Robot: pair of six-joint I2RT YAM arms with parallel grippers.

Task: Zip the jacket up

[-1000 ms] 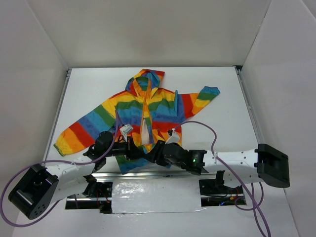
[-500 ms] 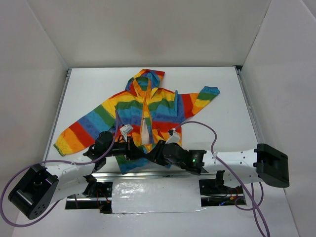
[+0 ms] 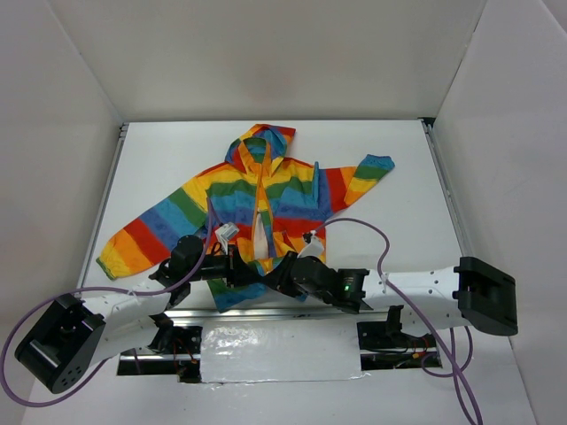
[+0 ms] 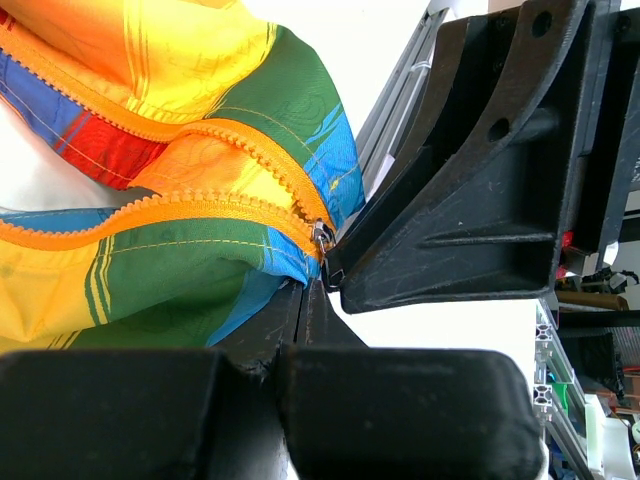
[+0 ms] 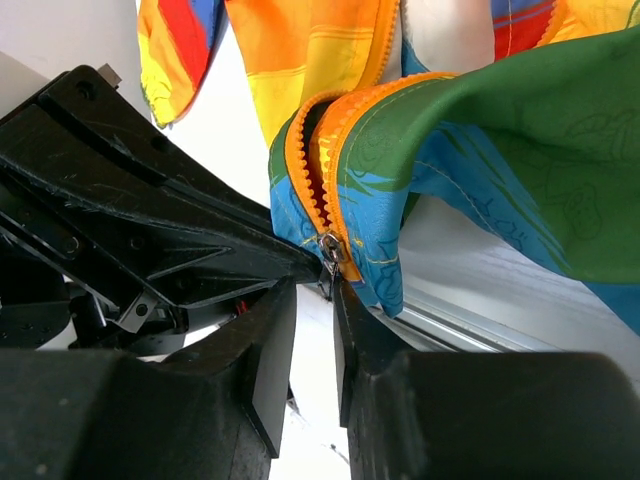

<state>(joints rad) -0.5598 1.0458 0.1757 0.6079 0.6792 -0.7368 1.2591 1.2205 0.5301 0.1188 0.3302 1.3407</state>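
The rainbow-striped jacket (image 3: 282, 190) lies flat on the white table, hood away from me, its orange zipper open most of the way up. My left gripper (image 4: 305, 288) (image 3: 246, 271) is shut on the blue bottom hem, right beside the zipper's lower end. The metal zipper slider (image 5: 330, 247) (image 4: 322, 238) sits at the bottom of the orange tape. My right gripper (image 5: 313, 290) (image 3: 273, 276) reaches in from the other side. Its jaws stand a narrow gap apart, with the slider's pull tab hanging at the fingertips, close to one finger (image 5: 345, 300).
Both grippers meet tip to tip at the hem, the right one's black finger (image 4: 450, 200) almost touching the left one's. The metal rail (image 3: 266, 312) of the table's near edge runs just below them. White walls enclose the table on three sides.
The right gripper's jaws have narrowed around the zipper pull. Both arms and the jacket stay where they were.
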